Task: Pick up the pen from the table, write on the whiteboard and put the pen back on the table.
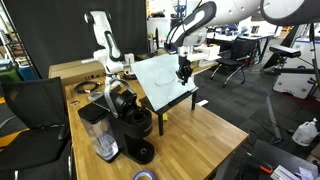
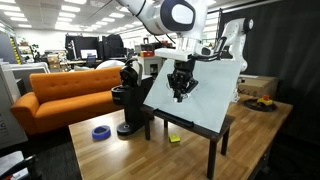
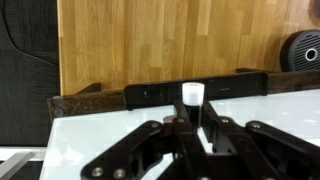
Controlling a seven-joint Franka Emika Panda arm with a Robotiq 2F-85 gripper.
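Wrist view: my gripper (image 3: 192,128) comes in from the bottom edge. Its dark fingers (image 3: 172,130) are drawn narrow and clamped on the pen (image 3: 192,94), whose whitish end stands out beyond them. The white face of the whiteboard (image 3: 90,140) lies under the fingers. Just past the pen, the board's dark edge and black stand bar run across the picture, and the grain of the table (image 3: 150,40) fills the area beyond. I cannot tell from here whether the pen touches the board.

Exterior views: the gripper (image 1: 184,72) (image 2: 180,92) hangs over the lower part of the tilted whiteboard (image 1: 160,82) (image 2: 205,108), close to its face. At this size the pen is too small for me to make out. The board stands on the table (image 1: 215,130) (image 2: 115,155), with a black coffee machine (image 1: 128,118) (image 2: 130,92) just beside it. A cardboard box (image 1: 75,70) sits at the table's far end. A blue roll (image 2: 101,132) lies on the wood near the machine's base, and an orange sofa (image 2: 60,95) stands behind the table.
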